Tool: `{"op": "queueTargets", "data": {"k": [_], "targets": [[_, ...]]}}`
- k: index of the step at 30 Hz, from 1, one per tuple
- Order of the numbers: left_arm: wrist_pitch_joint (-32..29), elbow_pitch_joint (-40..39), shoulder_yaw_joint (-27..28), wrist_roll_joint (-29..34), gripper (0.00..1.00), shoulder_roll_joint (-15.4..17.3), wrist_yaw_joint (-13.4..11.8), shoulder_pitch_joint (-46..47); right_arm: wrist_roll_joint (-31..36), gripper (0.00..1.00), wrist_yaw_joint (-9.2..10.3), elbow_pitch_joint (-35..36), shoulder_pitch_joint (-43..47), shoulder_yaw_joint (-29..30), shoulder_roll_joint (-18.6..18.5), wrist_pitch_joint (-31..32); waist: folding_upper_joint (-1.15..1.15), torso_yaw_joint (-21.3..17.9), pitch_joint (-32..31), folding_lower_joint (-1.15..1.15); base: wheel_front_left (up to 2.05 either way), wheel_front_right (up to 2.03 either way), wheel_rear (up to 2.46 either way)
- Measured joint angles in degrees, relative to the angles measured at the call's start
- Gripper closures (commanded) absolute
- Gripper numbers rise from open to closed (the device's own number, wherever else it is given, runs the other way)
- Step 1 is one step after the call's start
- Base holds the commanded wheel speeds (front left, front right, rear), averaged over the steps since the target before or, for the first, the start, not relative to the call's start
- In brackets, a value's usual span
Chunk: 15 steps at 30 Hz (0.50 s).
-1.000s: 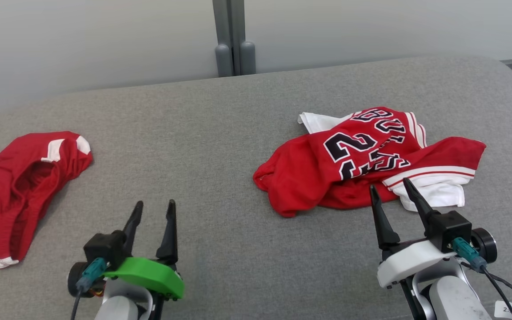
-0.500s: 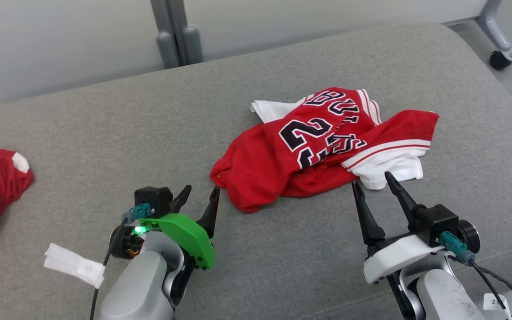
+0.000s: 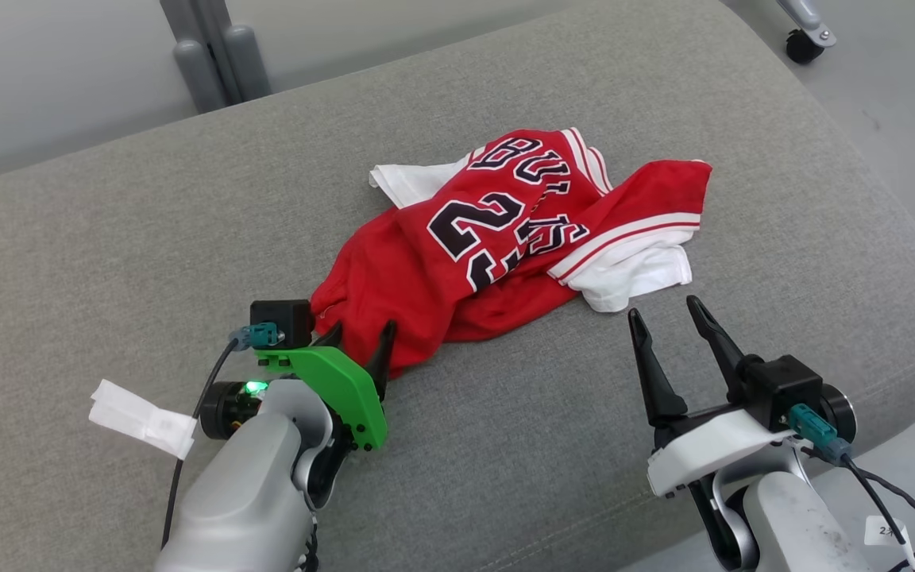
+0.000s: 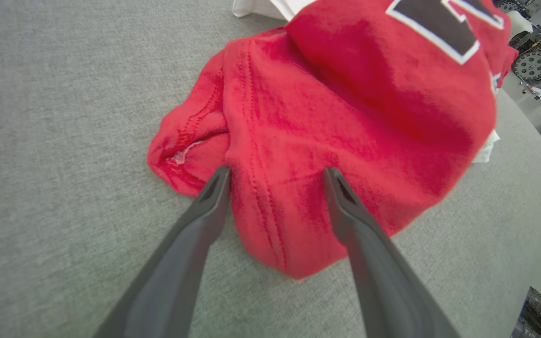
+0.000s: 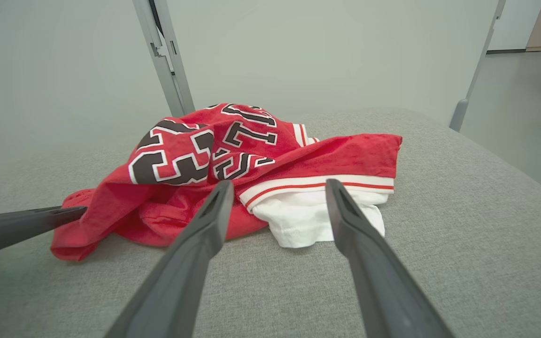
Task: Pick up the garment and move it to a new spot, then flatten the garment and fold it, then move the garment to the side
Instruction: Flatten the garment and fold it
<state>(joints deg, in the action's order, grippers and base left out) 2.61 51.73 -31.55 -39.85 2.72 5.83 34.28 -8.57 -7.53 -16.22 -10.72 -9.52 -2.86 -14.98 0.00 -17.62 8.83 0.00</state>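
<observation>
garment [image 3: 497,246] | red-white jersey, black numerals | crumpled heap | on grey cushion [image 3: 187,238]

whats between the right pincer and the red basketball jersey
Bare grey upholstery. The open right pincer sits short of the crumpled red-and-white basketball jersey, and nothing lies in the gap. This is clearest in the head view.

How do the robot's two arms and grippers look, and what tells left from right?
The left gripper and the right gripper each have two long dark pointed fingers, a black box, a teal connector with a black cable and a pale grey forearm. The left one carries a bright green plate and a lit green light; the right one a white plate.
</observation>
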Motion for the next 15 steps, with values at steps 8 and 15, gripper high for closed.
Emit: {"op": "queueTargets", "data": {"k": [8, 15], "targets": [[-1.8, 2.6, -2.5, -2.9, 1.0, 0.0, -1.1, 1.9, -0.3, 0.0, 0.0, 0.4, -0.1, 0.4, 0.0, 0.0, 0.0, -0.8, 0.8, 0.0, 0.0, 0.0, 0.0], [5.2, -1.3, -2.2, -7.0, 1.0, 0.0, -0.6, 2.5, -0.1, 0.0, 0.0, 1.0, 0.1, 1.9, 0.0, 0.0, 0.0, 1.2, 0.8, 0.0, 0.0, 0.0, 0.0]]}}
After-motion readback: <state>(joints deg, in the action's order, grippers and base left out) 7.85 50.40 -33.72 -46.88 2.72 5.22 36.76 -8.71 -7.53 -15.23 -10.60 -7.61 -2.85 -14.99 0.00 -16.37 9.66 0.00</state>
